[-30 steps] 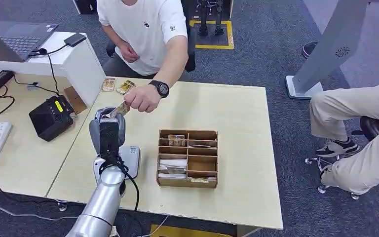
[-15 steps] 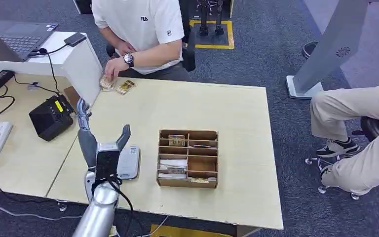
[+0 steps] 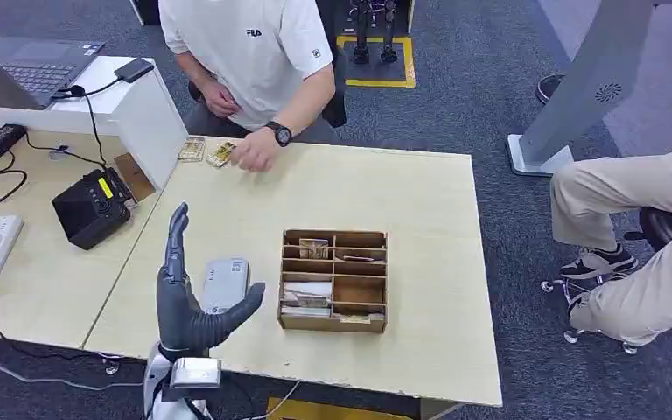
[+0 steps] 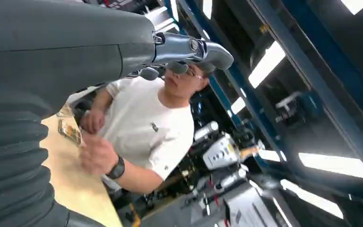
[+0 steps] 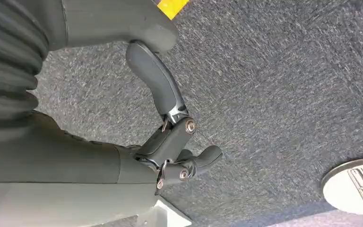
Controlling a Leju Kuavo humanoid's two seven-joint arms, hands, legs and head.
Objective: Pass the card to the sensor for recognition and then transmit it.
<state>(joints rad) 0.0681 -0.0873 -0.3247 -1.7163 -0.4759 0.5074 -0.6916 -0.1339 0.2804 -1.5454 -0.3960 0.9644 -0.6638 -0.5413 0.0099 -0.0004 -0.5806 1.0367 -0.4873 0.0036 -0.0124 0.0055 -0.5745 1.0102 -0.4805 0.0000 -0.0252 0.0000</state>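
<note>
Card: two small flat cards (image 3: 192,149) (image 3: 221,155) lie side by side at the far table (image 3: 420,219) edge, next to a white partition; can't tell which is the task's own.

Items, L to R:

1. Black box (image 3: 92,208) w/ yellow display, on the adjoining table, cabled. Not involved, as far as I can judge.
2. Left robot hand (image 3: 188,302): raised at the near edge, palm up on edge, fingers straight, thumb out to the side. Released, nothing in it. Well apart from both cards.
3. Grey reader pad (image 3: 225,284): flat on the table just beyond the left robot hand; prob. the sensor.
4. Person's hand (image 3: 254,157): resting on the table just beside the right-hand card, watch on wrist. Person seated across.
5. Wooden organiser (image 3: 333,280): compartmented tray mid-table, more cards and slips inside.
6. Right robot hand (image 5: 170,156): hanging over grey carpet, fingers curled in, clenched on nothing.

Handling notes (judgement): card looks thin, stiff, very light and likely smooth, so slippery. Lying flat it gives no edge to get under; hard to lift w/o sliding to the table rim or tilting it first. Best hold: pinch across the short end, thumb on one face and fingers on the other, leaving most of the face bare for the sensor. Light grip is enough; too much may flex it. A handover from the person would be easier than a pick off the table.
</note>
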